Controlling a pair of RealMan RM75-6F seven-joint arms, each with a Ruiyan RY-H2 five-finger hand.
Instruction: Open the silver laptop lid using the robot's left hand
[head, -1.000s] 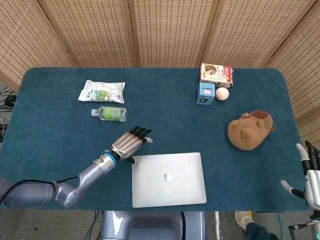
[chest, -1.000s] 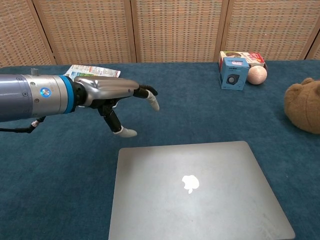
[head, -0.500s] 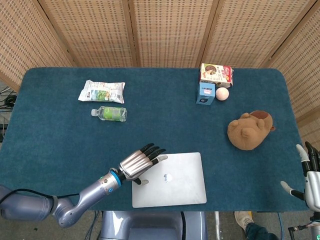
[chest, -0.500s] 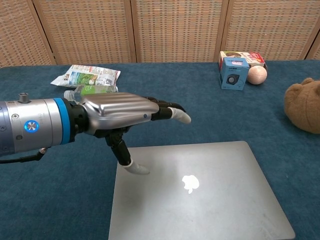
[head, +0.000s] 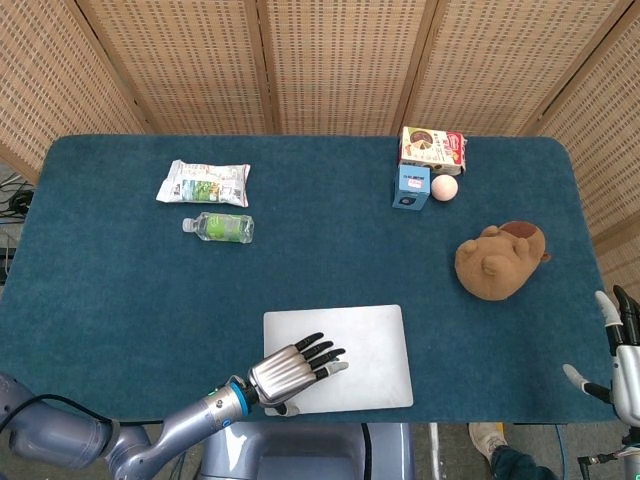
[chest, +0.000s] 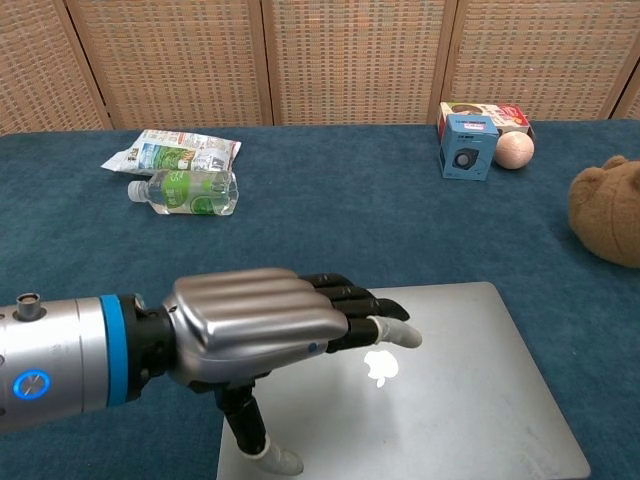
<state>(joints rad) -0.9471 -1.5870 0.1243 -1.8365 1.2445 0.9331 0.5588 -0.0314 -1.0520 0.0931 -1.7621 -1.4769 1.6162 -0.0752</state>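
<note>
Silver and shut, the laptop lies at the tabletop's near edge under the empty, spread left hand, whose thumb should hook the lid's near lip and lift slowly, without sliding the base.

Closed silver laptop with white logo on teal felt tabletop; metallic silver, black-fingered left robot hand; brown plush bear; green-labelled clear bottle.

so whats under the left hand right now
The closed silver laptop: the left hand hovers over its near-left part, covering that corner. Whether the thumb touches the lid cannot be told.
</note>
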